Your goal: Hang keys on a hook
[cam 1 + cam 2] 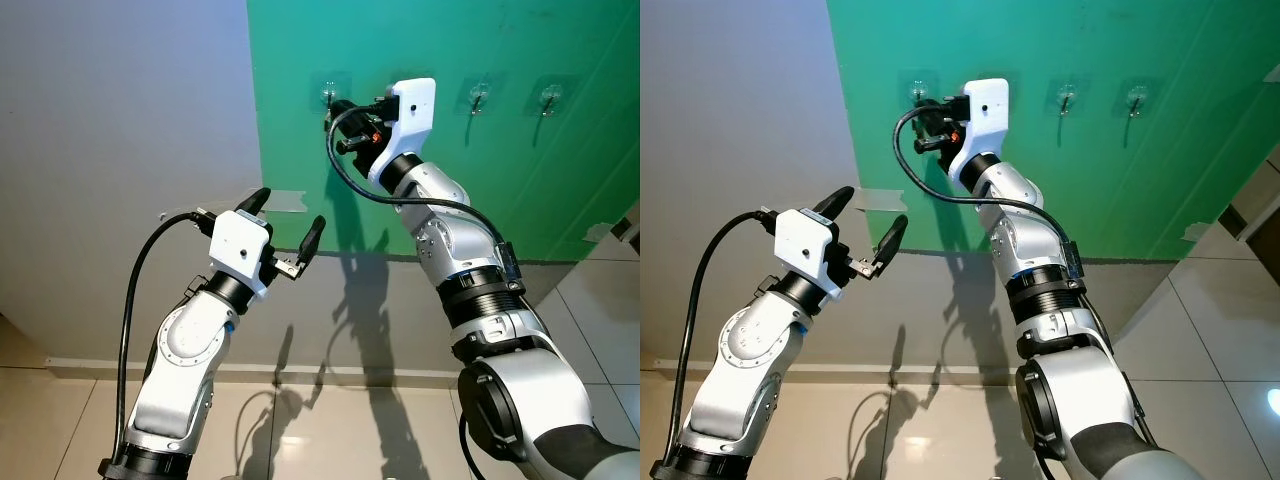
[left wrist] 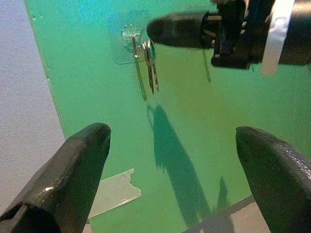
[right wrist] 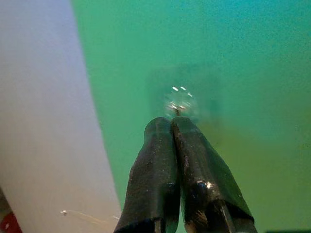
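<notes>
A small bunch of keys [image 2: 151, 65] hangs against the green panel [image 1: 500, 180] at the leftmost clear hook [image 2: 130, 33]. My right gripper [image 1: 333, 106] is raised to that hook, its two fingers pressed together, the tips at the key ring and just below the hook [image 3: 177, 99]. The keys drop straight down from the tips. My left gripper [image 1: 290, 210] is held lower and to the left, open and holding nothing, pointing up towards the hook.
Two more clear hooks [image 1: 478, 97] [image 1: 548, 97] sit further right on the green panel. A grey wall [image 1: 120, 150] adjoins it on the left, with a strip of tape [image 1: 287, 200] at the seam. Tiled floor [image 1: 330, 430] lies below.
</notes>
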Controlling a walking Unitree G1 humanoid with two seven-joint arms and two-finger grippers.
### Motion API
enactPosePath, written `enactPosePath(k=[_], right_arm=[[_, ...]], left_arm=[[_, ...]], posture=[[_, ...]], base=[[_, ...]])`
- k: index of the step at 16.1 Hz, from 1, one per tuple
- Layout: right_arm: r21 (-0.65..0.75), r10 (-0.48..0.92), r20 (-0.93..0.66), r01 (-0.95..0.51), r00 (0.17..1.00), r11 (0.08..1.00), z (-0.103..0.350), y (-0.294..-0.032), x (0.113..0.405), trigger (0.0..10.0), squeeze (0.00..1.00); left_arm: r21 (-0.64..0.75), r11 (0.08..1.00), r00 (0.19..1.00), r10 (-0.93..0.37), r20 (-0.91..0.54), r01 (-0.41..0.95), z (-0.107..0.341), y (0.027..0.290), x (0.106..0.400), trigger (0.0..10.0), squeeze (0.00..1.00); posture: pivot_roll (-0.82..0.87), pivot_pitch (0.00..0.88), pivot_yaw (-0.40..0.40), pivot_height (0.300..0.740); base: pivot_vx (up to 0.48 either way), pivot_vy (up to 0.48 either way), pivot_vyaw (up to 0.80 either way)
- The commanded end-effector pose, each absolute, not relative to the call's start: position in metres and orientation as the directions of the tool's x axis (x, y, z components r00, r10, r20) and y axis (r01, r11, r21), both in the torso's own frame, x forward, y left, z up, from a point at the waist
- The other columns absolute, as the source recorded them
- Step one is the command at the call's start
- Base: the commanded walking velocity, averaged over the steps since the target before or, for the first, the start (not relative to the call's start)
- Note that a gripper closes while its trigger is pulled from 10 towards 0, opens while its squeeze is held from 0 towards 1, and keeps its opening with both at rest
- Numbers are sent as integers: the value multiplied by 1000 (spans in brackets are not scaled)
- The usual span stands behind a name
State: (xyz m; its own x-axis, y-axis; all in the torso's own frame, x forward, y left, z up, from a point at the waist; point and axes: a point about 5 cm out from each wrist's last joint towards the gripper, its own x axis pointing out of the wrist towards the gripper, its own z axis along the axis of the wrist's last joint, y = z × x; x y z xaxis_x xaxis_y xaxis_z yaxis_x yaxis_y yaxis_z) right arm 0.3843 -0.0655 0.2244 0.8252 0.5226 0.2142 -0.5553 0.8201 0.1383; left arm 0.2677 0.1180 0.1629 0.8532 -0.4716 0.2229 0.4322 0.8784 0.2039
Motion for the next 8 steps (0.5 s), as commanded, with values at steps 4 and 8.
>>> enactPosePath(k=[4,8], right_arm=[[146,505,219,-539,835,829,229,-65,389,10000,0],[153,523,211,-556,826,817,225,-63,389,10000,0]], left_arm=[[207,869,842,-490,225,450,165,115,266,10000,0],[206,865,839,-496,223,457,165,116,266,10000,0]], posture=[[-44,0,-17,740],[-42,0,-16,740]], base=[[0,0,0],[0,0,0]])
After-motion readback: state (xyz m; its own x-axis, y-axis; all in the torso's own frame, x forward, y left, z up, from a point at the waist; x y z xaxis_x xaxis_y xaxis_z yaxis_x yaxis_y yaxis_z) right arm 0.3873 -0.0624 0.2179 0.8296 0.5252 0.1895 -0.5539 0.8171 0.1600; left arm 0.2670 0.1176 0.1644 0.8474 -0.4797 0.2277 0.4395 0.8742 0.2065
